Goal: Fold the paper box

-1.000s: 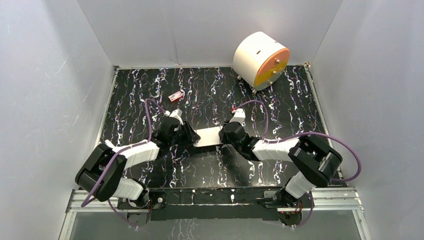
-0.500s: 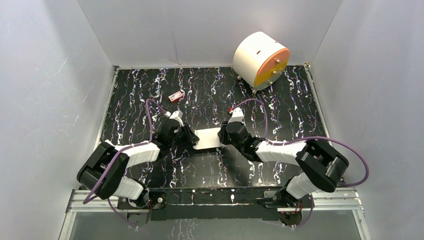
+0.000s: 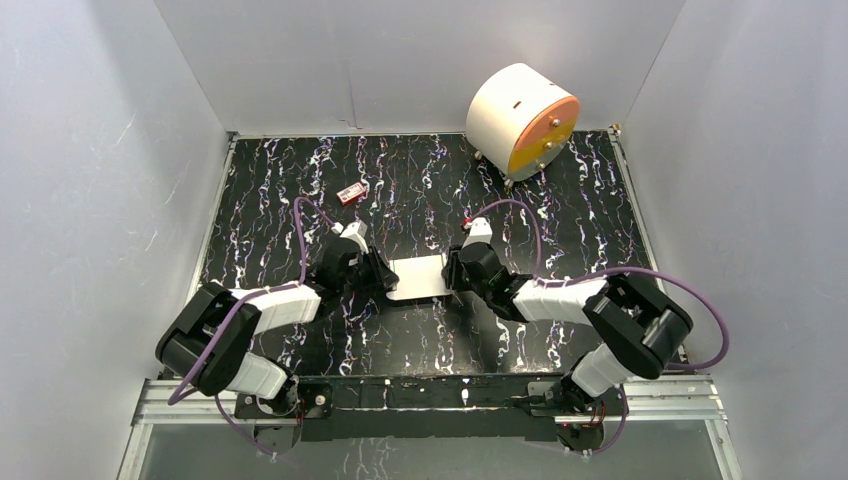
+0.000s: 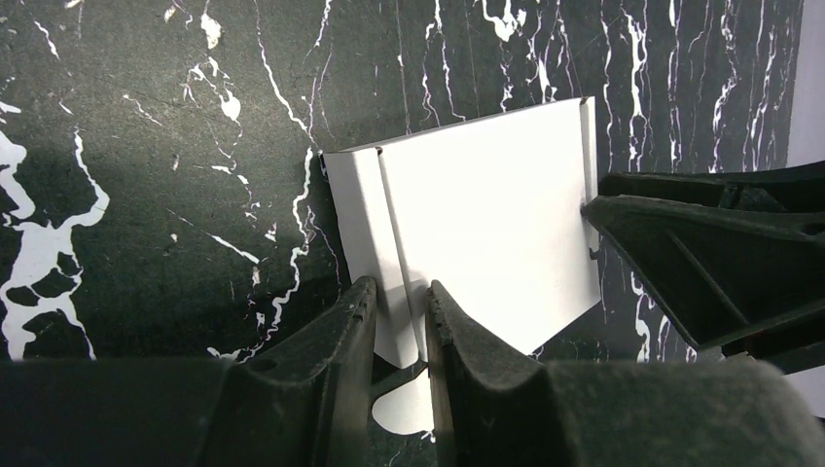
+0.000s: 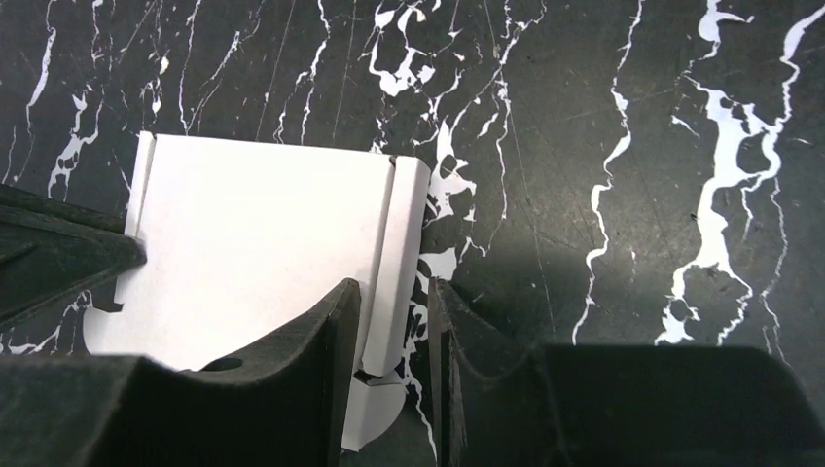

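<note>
The paper box (image 3: 420, 277) is a flat white card sheet lying on the black marbled table between my two grippers. In the left wrist view the paper box (image 4: 486, 204) has a narrow side flap creased upward, and my left gripper (image 4: 399, 297) is shut on that flap. The right wrist view shows the opposite side flap of the paper box (image 5: 253, 233) raised between the jaws of my right gripper (image 5: 394, 292). Those jaws stand open, with bare table showing between the flap and the outer finger. From above, the left gripper (image 3: 385, 275) and right gripper (image 3: 455, 275) face each other across the sheet.
A big white cylinder with an orange face (image 3: 522, 120) stands at the back right. A tiny red item (image 3: 351, 193) lies at the back left of the table. White walls close in the table on three sides.
My left jaws have closed onto their side flap. My right jaws have widened off the opposite flap, and the right arm shifted slightly. The sheet stays in place.
</note>
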